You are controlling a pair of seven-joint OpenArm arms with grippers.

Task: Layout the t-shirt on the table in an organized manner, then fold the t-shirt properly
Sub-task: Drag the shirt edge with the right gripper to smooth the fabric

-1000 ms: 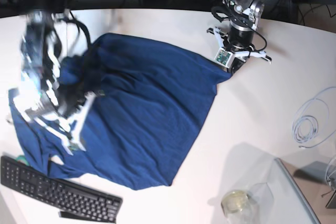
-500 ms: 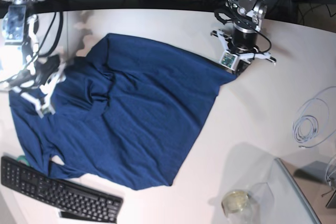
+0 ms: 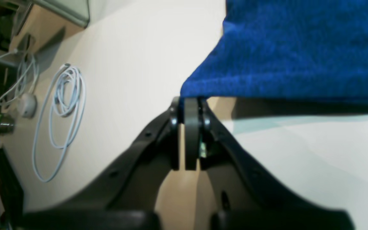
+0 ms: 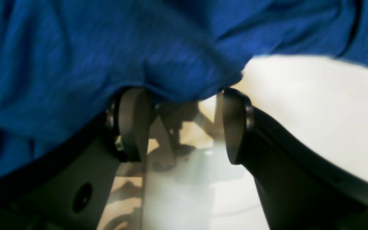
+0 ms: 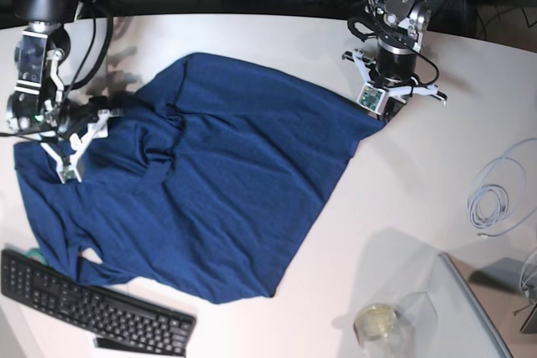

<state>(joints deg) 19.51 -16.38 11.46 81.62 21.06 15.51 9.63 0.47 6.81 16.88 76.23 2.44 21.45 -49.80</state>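
Two robot arms work opposite corners of the t-shirt (image 5: 210,182), a plain navy garment spread across the middle and left of the white surface (image 5: 403,207) in the overhead view, its lower hem lying close to a black keyboard (image 5: 92,308) at the bottom left. At the upper right of that frame the left gripper (image 5: 379,100) pins the garment's far corner, its jaws pressed together on the hem; the left wrist view shows the blue edge caught at the very tips of the left gripper (image 3: 188,107), a hold that looks meant to anchor this corner so the cloth can be drawn taut from the other side. At the upper left of the overhead frame the right gripper (image 5: 71,144) sits at the opposite edge with its jaws standing well apart and holding nothing; in its wrist view the right gripper (image 4: 184,124) straddles bare surface while a fold of fabric hangs just above the tips, apparently positioned for a fresh pinch. Creases and a bunched ridge remain near the shirt's centre and one sleeve area is rumpled at the left, so the laying-out stage appears unfinished and folding not yet begun. A coiled white cable (image 5: 495,194) and a glass jar (image 5: 377,324) lie well clear on the right.
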